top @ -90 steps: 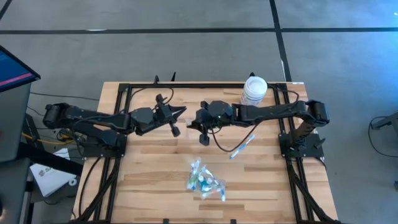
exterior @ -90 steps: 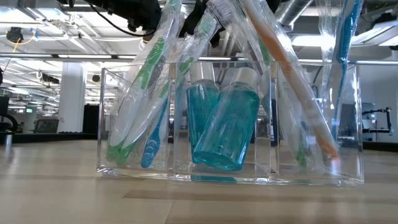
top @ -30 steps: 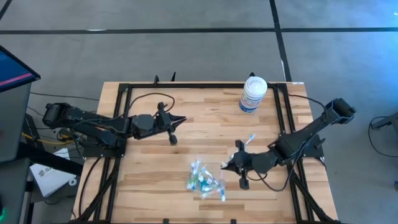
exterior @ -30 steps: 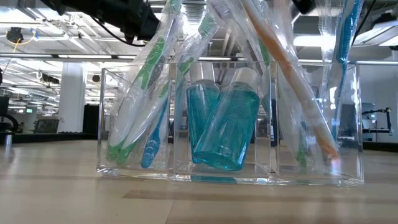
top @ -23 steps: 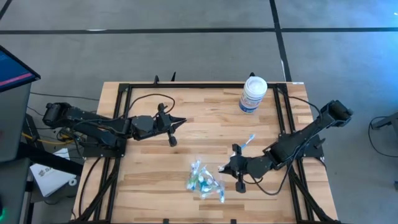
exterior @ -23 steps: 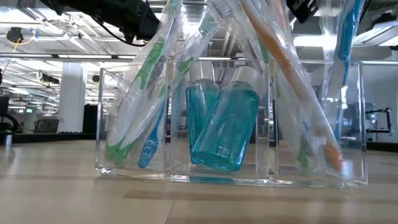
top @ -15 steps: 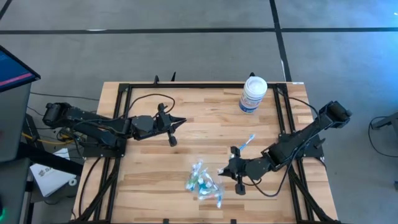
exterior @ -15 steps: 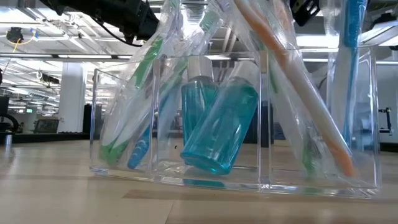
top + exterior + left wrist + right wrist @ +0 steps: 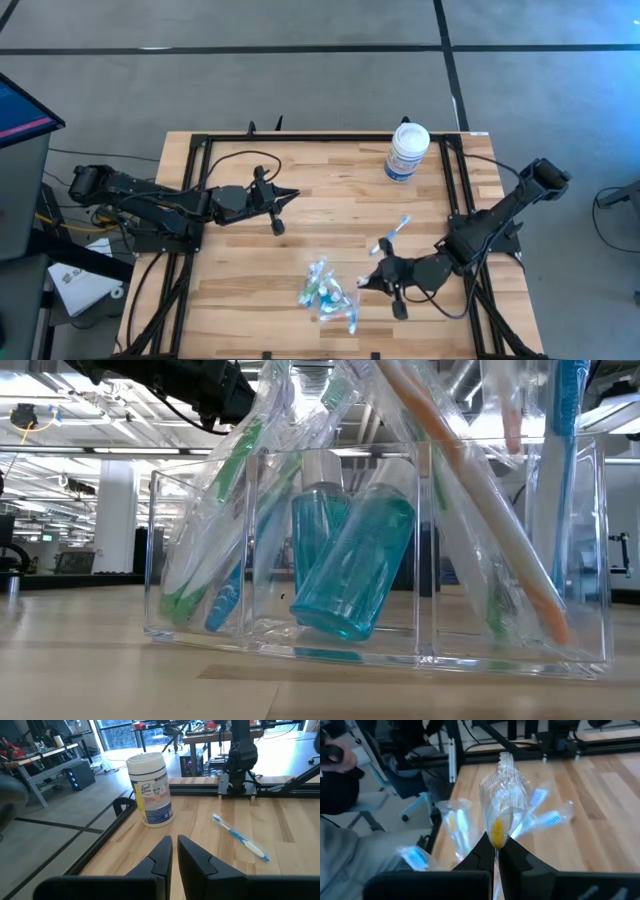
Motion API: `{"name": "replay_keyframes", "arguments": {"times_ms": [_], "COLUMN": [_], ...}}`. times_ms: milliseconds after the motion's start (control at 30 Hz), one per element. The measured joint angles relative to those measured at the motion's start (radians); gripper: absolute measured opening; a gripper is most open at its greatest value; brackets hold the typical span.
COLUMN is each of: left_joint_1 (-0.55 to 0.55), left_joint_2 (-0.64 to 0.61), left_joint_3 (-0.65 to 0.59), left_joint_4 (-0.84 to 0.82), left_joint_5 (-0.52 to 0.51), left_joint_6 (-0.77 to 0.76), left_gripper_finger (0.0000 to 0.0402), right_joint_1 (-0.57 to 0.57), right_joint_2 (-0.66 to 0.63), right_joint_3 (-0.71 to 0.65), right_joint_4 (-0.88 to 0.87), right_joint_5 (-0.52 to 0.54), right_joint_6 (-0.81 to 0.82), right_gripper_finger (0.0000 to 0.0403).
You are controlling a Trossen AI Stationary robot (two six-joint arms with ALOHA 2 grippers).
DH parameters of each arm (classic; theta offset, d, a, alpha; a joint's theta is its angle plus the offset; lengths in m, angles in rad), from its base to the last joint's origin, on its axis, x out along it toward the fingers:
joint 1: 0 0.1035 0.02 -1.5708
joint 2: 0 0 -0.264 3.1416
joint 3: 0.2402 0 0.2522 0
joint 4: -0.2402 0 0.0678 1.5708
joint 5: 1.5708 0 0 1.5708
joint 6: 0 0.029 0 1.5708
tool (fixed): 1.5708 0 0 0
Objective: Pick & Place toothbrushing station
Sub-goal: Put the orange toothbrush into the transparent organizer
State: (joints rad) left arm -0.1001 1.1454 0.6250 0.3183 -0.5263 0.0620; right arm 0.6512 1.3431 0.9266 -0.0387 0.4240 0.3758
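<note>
Clear tray [image 9: 330, 295] sits near the table's [image 9: 250, 300] front edge, slightly right of centre, packed with wrapped toothbrushes [image 9: 215, 530] and teal bottles [image 9: 350, 565]. Right gripper [image 9: 366, 283] is raised, just beside the tray's right side, fingers pinched together on a wrapped orange-handled toothbrush [image 9: 501, 805]. A loose blue toothbrush [image 9: 391, 233] lies behind it. Left gripper [image 9: 287, 195] hovers mid-table on the left, fingers nearly together, empty. White tub [image 9: 407, 152] stands at the back.

In the low view the toothbrushes [image 9: 450, 510] run off the top edge, their upper ends unseen.
</note>
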Motion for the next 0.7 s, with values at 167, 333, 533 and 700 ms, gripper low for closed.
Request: {"name": "replay_keyframes", "arguments": {"times_ms": [167,333,533,700], "left_joint_1": [0.000,0.000,0.000,0.000], "left_joint_2": [0.000,0.000,0.000,0.000], "left_joint_3": [0.000,0.000,0.000,0.000], "left_joint_4": [0.000,0.000,0.000,0.000], "left_joint_5": [0.000,0.000,0.000,0.000], "left_joint_6": [0.000,0.000,-0.021,-0.022], "left_gripper_finger": [0.0021,0.0021,0.0021,0.0021], "right_joint_1": [0.023,0.021,0.021,0.019], "right_joint_2": [0.023,0.075,0.113,0.154], "right_joint_3": [0.002,0.001,0.001,0.000], "right_joint_4": [0.039,0.051,0.052,0.058], "right_joint_5": [0.007,0.005,0.006,0.004], "right_joint_6": [0.000,0.009,0.010,0.011], "right_gripper_finger": [0.0000,0.0000,0.0000,0.0000]}}
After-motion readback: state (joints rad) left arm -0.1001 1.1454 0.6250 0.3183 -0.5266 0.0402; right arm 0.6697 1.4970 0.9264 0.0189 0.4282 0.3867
